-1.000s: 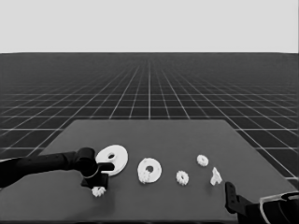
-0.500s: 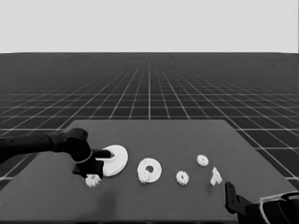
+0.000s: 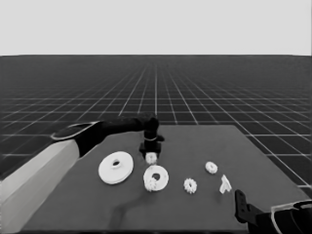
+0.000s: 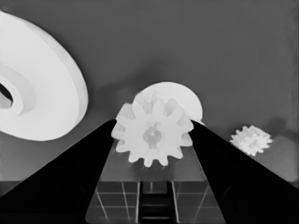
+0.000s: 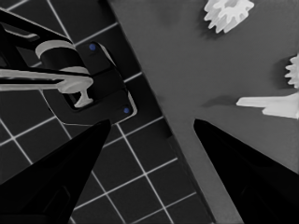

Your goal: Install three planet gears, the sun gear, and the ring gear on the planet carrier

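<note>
My left gripper (image 3: 151, 151) hangs over the middle of the table, shut on a small planet gear (image 3: 151, 157). In the left wrist view that gear (image 4: 153, 133) sits clamped between the two fingers. Just beyond it lies the smaller round part (image 4: 184, 95), the planet carrier (image 3: 156, 177), with a toothed piece at its near edge. The larger round part, the ring gear (image 3: 116, 167), lies to its left. Two more gears (image 3: 189, 185) (image 3: 211, 167) rest to the right. The right gripper (image 3: 241, 207) waits open at the lower right corner.
A thin white piece (image 3: 224, 184) lies near the table's right end, and it also shows in the right wrist view (image 5: 275, 103) beside a gear (image 5: 229, 14). Dark machinery (image 5: 88, 88) sits past the table's edge. The left arm's pale part (image 3: 34, 185) fills the lower left.
The left gripper has lifted the small gear off the table's left end and carried it right and farther back, to a spot just behind the smaller round part. The right arm has not moved.
</note>
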You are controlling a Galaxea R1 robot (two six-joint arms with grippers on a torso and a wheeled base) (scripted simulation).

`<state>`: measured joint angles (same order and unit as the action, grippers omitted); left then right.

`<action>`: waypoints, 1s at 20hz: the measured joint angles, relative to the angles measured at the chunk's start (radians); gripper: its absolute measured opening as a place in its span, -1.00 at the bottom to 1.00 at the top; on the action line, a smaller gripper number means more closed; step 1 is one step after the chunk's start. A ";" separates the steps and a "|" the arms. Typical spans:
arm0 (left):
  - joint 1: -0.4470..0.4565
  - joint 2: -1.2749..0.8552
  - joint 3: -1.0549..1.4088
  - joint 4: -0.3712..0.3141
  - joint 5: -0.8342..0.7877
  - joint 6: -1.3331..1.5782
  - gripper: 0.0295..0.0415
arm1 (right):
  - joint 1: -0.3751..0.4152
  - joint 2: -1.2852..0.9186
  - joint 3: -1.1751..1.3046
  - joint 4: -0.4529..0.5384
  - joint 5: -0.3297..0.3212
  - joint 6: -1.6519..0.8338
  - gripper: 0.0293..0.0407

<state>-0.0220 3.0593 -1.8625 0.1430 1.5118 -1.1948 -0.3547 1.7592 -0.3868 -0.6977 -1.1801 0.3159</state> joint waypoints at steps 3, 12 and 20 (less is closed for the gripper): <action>0.117 0.032 -0.095 0.101 -0.056 0.053 -0.72 | 0.000 0.000 0.000 0.000 0.000 0.000 0.61; 0.143 0.045 -0.132 0.124 -0.074 0.072 0.27 | 0.000 0.000 0.000 0.000 0.000 0.000 0.61; 0.143 0.045 -0.133 0.124 -0.075 0.072 0.49 | 0.000 0.000 0.000 0.000 0.000 0.000 0.61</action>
<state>0.1209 3.1042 -1.9953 0.2668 1.4371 -1.1225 -0.3547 1.7592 -0.3868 -0.6977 -1.1801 0.3159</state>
